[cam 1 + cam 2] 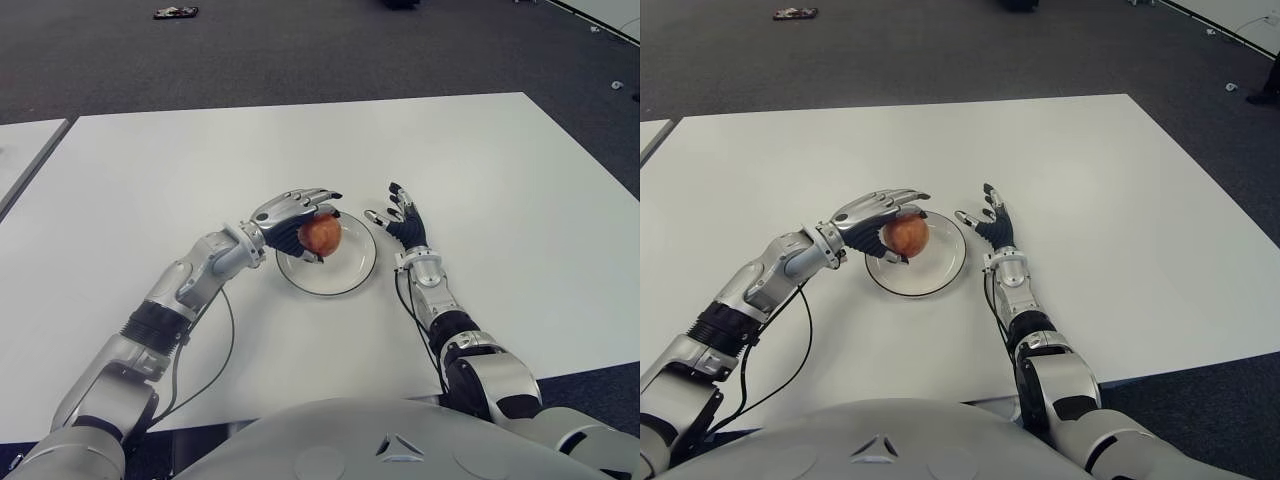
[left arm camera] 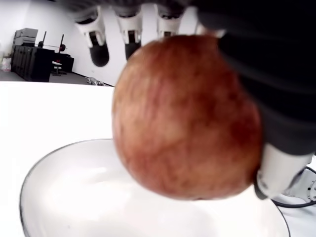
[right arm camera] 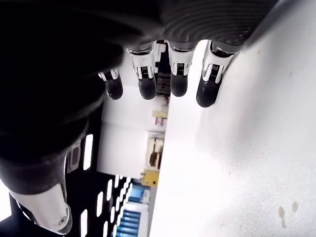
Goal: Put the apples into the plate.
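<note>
A red apple [image 1: 321, 234] is held in my left hand [image 1: 296, 214], fingers curled over its top, just above the white plate [image 1: 350, 272] near the table's middle. In the left wrist view the apple [image 2: 182, 118] fills the frame with the plate [image 2: 59, 192] right beneath it; I cannot tell if they touch. My right hand [image 1: 400, 216] shows just right of the plate, fingers spread and holding nothing. Only one apple is visible.
The white table [image 1: 480, 170] extends wide on all sides of the plate. A second table's edge [image 1: 25, 150] shows at far left. Dark carpet lies beyond, with a small object [image 1: 176, 12] on the floor.
</note>
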